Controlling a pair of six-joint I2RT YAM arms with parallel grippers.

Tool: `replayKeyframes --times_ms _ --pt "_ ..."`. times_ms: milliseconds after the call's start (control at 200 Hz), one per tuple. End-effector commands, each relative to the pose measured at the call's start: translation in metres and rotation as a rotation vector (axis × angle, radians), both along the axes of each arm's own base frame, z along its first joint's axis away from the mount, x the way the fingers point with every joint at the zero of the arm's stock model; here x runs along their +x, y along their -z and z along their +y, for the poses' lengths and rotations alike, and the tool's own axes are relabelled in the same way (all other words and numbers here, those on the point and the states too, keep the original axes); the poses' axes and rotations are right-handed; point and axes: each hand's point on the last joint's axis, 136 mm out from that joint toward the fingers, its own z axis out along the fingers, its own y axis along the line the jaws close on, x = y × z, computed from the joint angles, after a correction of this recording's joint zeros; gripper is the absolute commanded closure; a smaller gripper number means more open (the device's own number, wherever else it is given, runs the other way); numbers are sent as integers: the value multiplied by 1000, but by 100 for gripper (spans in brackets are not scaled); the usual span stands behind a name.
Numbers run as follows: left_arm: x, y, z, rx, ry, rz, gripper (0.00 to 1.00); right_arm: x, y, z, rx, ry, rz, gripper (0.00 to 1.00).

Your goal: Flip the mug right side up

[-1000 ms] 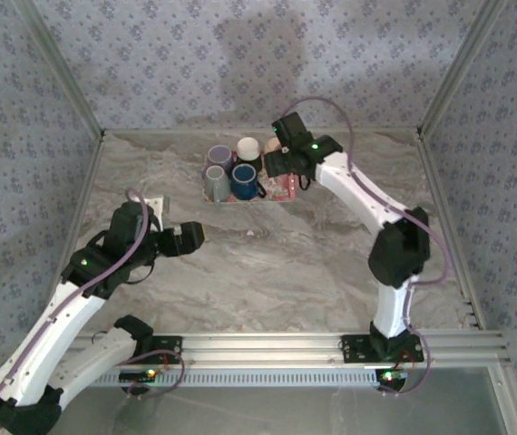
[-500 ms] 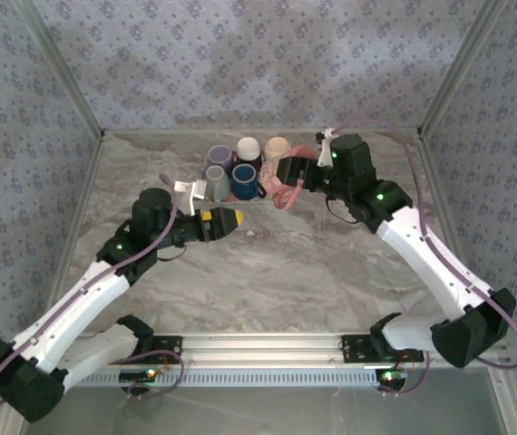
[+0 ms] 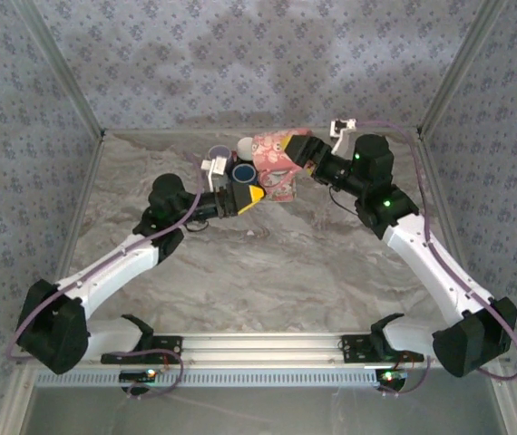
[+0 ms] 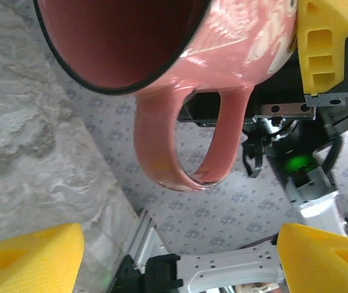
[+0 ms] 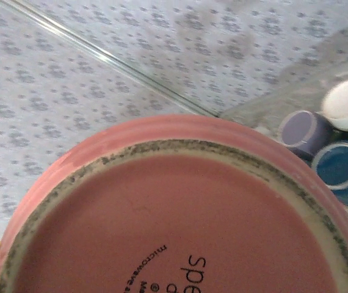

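We hold the pink mug (image 3: 272, 172) in the air, not yet upright.
Above the back of the table (image 3: 331, 263), our right gripper (image 3: 293, 154) clamps the mug by its sides, its base towards that wrist and its mouth towards our left gripper (image 3: 246, 192). The left's yellow fingers (image 4: 30, 256) stand wide and empty near the handle (image 4: 186, 146). We judge turning the base down and setting the mug on the table remain.

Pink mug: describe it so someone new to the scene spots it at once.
Go to the back of the marble table, beside the cluster of mugs. The pink mug hangs there in the right gripper. It alone is off the table, pink with a pale pattern.
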Motion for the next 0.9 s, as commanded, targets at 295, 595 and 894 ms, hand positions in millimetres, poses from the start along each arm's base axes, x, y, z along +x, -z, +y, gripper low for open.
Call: replayKeyframes --times_ms 295,595,894 --pt "-3 -79 17 -293 58 -120 31 -31 -84 8 326 -129 -198 43" --pt "-5 -86 12 -340 111 -101 43 -35 -79 15 339 -152 -190 43" --pt "-10 -92 7 -344 142 -105 62 -36 -64 24 336 -169 -186 43"
